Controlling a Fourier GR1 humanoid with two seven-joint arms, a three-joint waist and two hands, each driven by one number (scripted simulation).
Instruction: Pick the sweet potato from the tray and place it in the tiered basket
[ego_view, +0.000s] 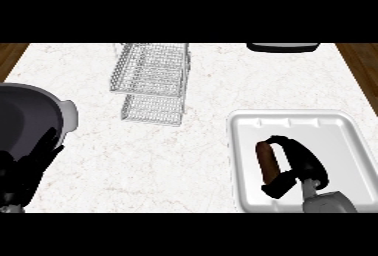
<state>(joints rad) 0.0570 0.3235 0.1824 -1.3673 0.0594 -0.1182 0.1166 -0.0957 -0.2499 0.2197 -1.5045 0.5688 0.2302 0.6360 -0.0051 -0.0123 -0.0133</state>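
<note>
The sweet potato (266, 159) lies in the white tray (347, 145), down at 4 o'clock on the counter (148, 165). The right hand (301, 165) is curled round it, fingers over the top end and thumb by the low end, I think so it can lift it. I cannot tell if it is off the tray yet. The tiered basket (151, 80) waits at 11 o'clock from the tray, well apart. The left hand (29, 165) rests at 8 o'clock, fingers loose, holding nothing.
</note>
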